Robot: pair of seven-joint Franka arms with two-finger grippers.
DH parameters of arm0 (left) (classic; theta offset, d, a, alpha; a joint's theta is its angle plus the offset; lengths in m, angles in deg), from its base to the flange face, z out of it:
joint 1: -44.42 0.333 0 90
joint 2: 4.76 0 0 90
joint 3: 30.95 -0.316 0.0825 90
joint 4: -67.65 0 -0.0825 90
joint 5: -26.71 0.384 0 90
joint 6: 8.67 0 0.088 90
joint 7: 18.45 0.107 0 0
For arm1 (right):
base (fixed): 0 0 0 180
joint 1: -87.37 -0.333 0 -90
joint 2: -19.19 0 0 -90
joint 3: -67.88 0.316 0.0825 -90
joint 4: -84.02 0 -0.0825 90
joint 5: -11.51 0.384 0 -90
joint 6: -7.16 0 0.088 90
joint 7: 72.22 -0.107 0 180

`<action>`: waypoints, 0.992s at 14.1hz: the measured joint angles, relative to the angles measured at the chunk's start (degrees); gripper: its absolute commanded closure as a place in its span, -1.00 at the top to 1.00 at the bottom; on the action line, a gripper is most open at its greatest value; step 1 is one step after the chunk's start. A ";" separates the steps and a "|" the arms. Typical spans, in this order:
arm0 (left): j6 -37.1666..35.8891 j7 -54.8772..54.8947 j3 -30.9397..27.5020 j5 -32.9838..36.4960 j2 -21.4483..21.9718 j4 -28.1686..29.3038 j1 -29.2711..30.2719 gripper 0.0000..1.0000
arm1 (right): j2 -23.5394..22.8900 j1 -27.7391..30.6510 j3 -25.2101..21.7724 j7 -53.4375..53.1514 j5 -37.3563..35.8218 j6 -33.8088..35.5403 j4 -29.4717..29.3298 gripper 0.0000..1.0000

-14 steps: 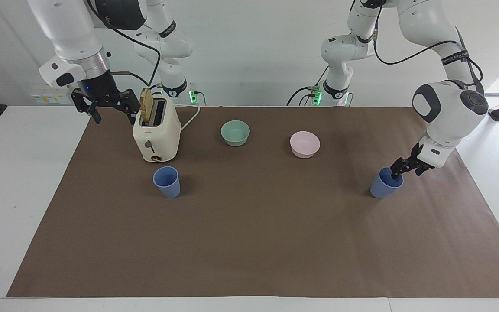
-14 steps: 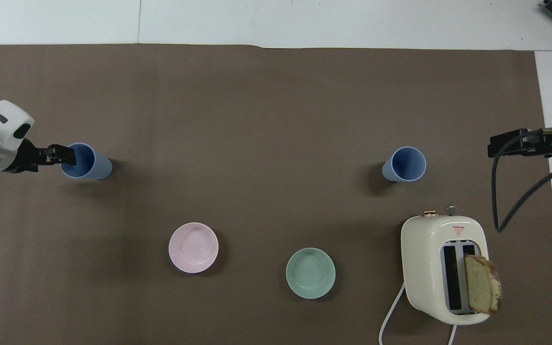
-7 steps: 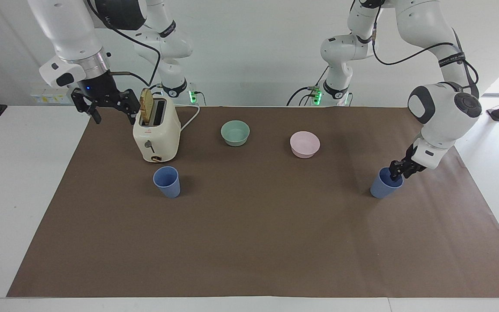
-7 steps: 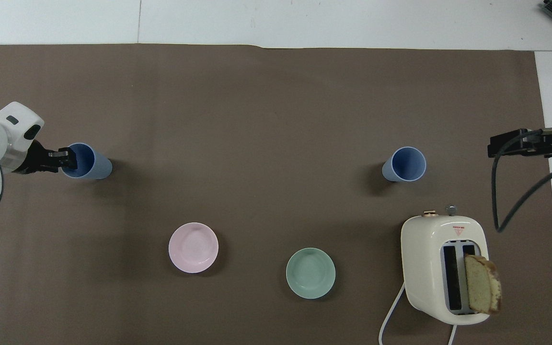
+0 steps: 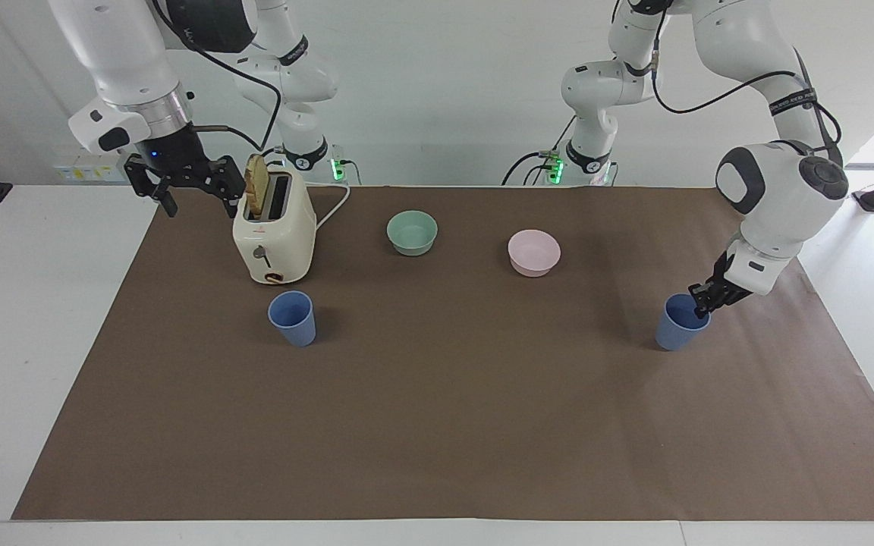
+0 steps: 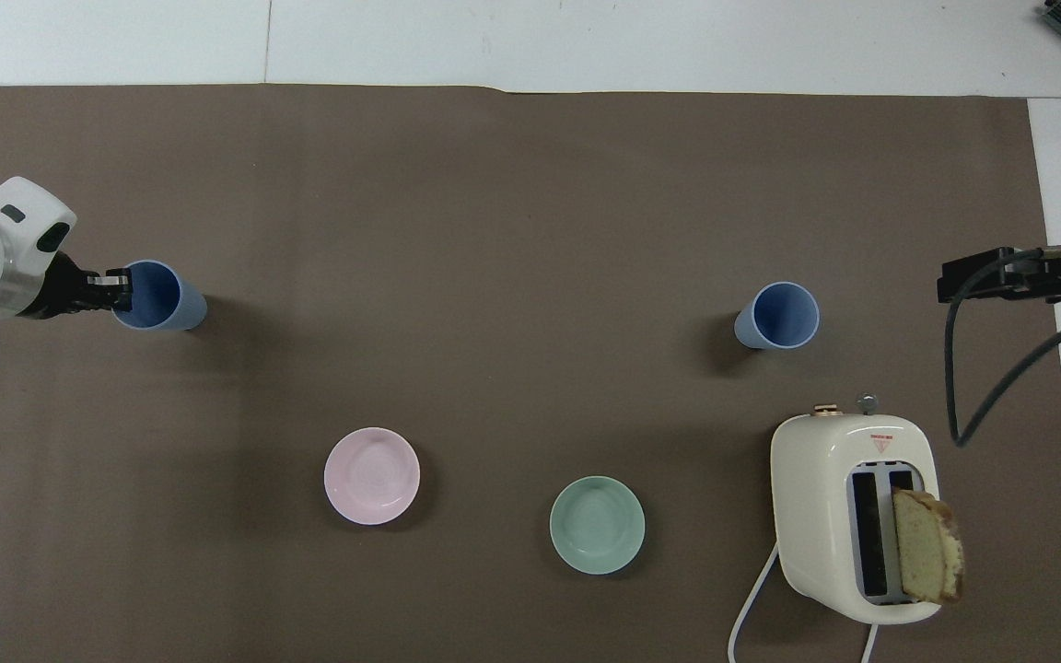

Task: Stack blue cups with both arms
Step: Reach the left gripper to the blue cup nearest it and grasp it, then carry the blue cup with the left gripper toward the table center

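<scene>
Blue cups, matte and tapered: I see my left tool point(image 5: 704, 305) pinching one cup's point(image 5: 680, 327) rim; the other cup point(image 5: 293, 317) stands beside the toaster point(image 5: 274, 235) on the brown-papered desk point(image 5: 444, 425). Right tool point(image 5: 183, 182) hangs spread.

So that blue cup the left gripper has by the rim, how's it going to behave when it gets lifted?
The blue cup looks like thin plastic, so probably light. The left gripper is shut on one side of its rim, so it may hang tilted or swing. It is tall, tapering to a narrow base, so probably tippy when set down.
</scene>
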 measured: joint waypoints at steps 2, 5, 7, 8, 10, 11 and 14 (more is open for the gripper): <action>-5.67 -0.92 0.19 -0.02 0.25 -4.92 -0.63 -1.00 | 0.00 0.00 0.00 0.00 0.00 0.00 0.00 1.00; -11.94 -8.89 0.40 -0.03 0.78 -12.27 -4.73 -1.00 | 0.00 0.00 0.00 0.00 0.00 0.00 0.00 1.00; -12.37 -15.49 0.62 -0.21 0.79 -13.71 -9.13 -1.00 | 0.00 0.00 0.00 0.00 0.00 0.00 0.00 1.00; -12.37 -18.67 0.70 -0.52 0.71 -13.70 -11.67 -1.00 | 0.00 0.00 0.00 0.00 0.00 0.00 0.00 1.00; -12.30 -24.01 0.83 -1.33 0.40 -13.68 -16.31 -1.00 | 0.00 0.00 0.00 0.00 0.00 0.00 0.00 1.00; -11.76 -26.71 0.88 -2.00 0.15 -13.61 -18.48 -1.00 | 0.00 0.00 0.00 0.00 0.00 0.00 0.00 1.00; -7.12 -35.22 0.92 -2.56 -2.33 -12.94 -25.40 -1.00 | 0.00 0.00 0.00 0.00 0.00 0.00 0.00 1.00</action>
